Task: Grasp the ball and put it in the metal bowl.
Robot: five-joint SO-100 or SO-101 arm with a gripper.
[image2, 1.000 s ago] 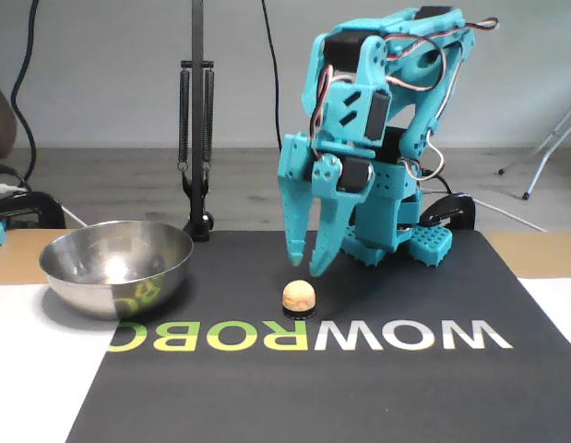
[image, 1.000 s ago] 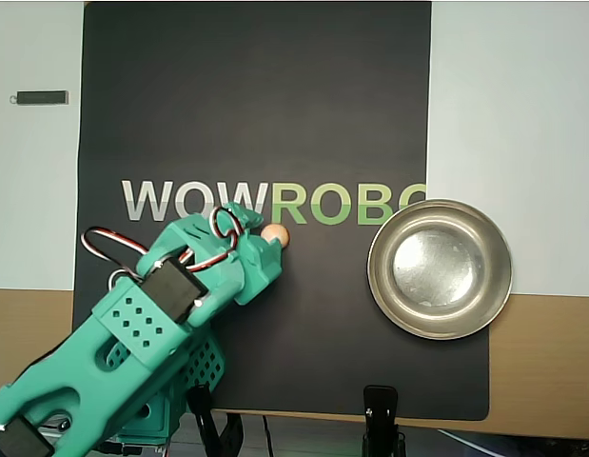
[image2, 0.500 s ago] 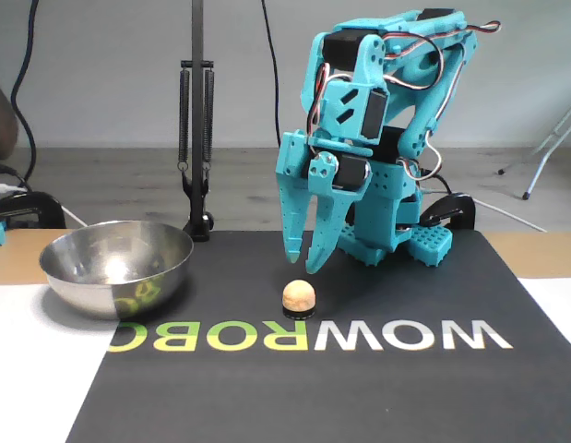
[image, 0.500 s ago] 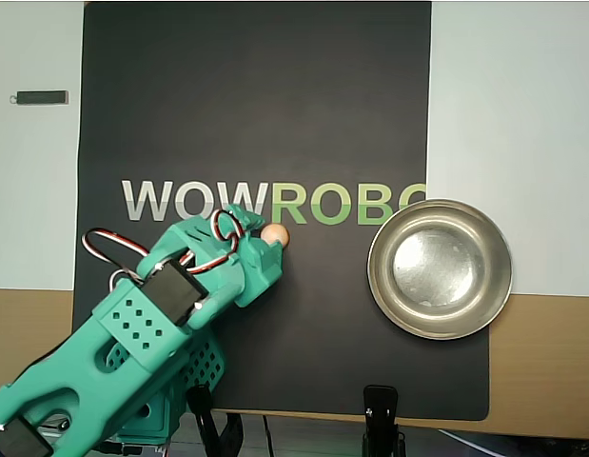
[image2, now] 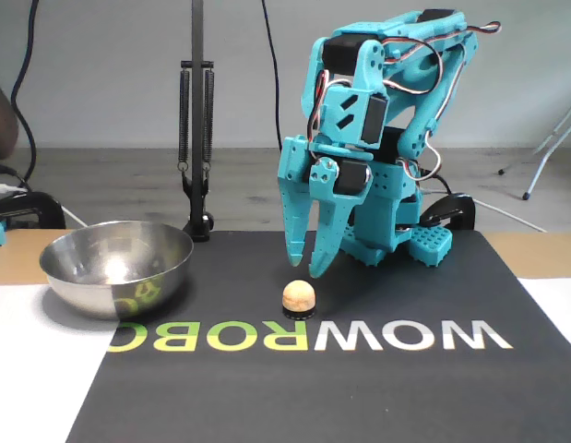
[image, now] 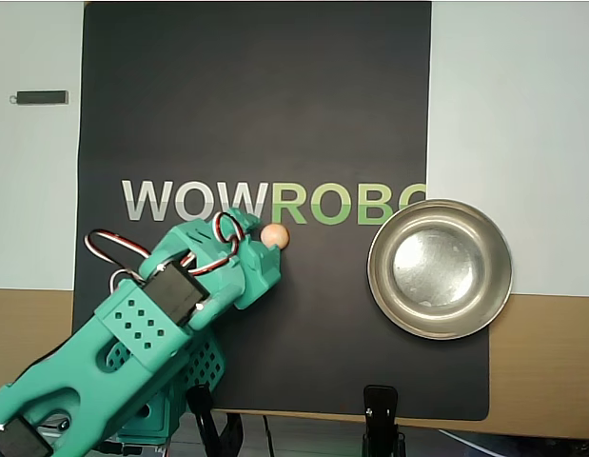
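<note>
- Peach-tan and smooth, the small wood-like ball (image2: 299, 295) sits on a little dark ring on the black mat (image2: 377, 388), just behind the letters "WOWROBO" in the fixed view.
- From overhead, the ball (image: 275, 235) lies just below the letter "R", at the tip of the teal arm (image: 132, 333).
- Teal plastic jaws (image2: 304, 266) hang above the ball in the fixed view, tips pointing down and slightly spread, a narrow gap between them, holding nothing.
- The jaws' tips are clear of the ball, not touching it.
- The round silver steel bowl (image2: 82, 281) stands well apart from the ball, to its left in the fixed view and on the mat's edge.
- Overhead, the bowl (image: 380, 286) is to the right of the ball, overlapping the mat's right border and the pale surface (image: 513, 95).
- A small dark bar (image: 42, 97) lies on the pale surface at upper left in the overhead view.
</note>
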